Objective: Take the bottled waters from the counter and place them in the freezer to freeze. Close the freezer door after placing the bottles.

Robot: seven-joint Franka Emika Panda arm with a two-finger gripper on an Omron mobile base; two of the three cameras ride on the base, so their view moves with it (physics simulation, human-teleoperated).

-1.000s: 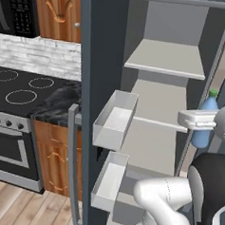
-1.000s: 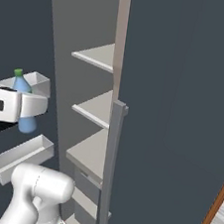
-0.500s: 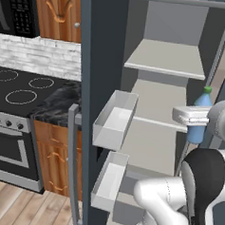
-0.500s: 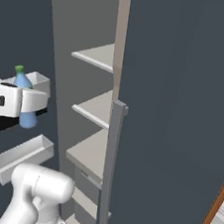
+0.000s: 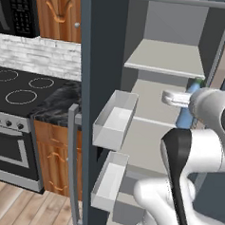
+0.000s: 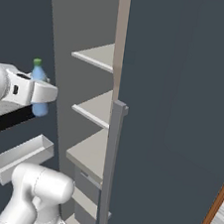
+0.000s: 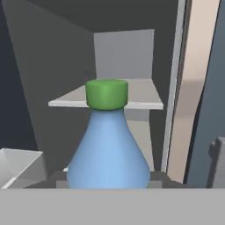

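My gripper (image 5: 183,101) is shut on a bottled water (image 5: 185,113), a clear bluish bottle with a green cap. It holds the bottle upright in front of the open freezer (image 5: 162,61), about level with the middle shelf (image 5: 148,103). In the right base view the bottle (image 6: 38,88) hangs in the gripper (image 6: 39,94) left of the shelves. The hand view has the green cap (image 7: 107,94) centred before a grey shelf (image 7: 139,99). The freezer door (image 5: 94,84) stands open on the left. The black marble counter (image 5: 59,99) lies beside it.
Two white bins (image 5: 115,120) (image 5: 108,181) hang inside the open door, close to my arm. A black stovetop (image 5: 18,88) and oven sit at left. A shut dark door with a grey handle (image 6: 111,160) bounds the opening on the right.
The gripper has carried the bottle a short way toward the freezer opening and slightly upward. The grip is unchanged.
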